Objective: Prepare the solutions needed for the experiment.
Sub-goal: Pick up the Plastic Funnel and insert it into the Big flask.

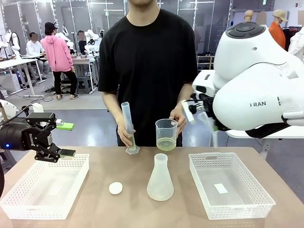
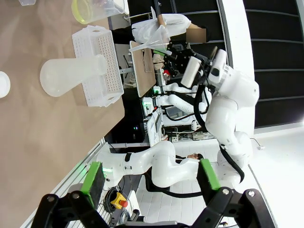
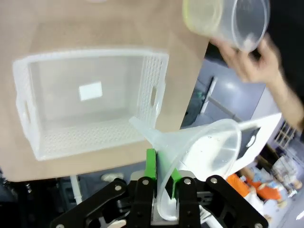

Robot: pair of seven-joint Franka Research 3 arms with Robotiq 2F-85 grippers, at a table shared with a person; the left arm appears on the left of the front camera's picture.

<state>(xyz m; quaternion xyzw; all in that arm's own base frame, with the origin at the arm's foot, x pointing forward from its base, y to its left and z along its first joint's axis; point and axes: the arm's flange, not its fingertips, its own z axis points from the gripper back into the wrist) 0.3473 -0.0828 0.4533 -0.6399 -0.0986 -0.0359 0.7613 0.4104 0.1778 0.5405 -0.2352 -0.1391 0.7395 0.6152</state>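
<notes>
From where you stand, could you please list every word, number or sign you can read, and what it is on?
"FRAN": grey letters on the right arm's white shell, the rest cut off.
Print on the left end effector's black body: "ROBOTIQ".
Scale marks on the beaker and measuring cylinder: too faint to read.
The white label in the right basket: nothing legible.

Table: flask, stopper, two baskets

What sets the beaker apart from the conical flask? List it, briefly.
The beaker is gripped by the person's hand; the conical flask stands alone on the table. The beaker is wide-mouthed; the flask tapers to a narrow neck. The beaker holds yellow-green liquid; the flask looks empty. Both are translucent.
</notes>
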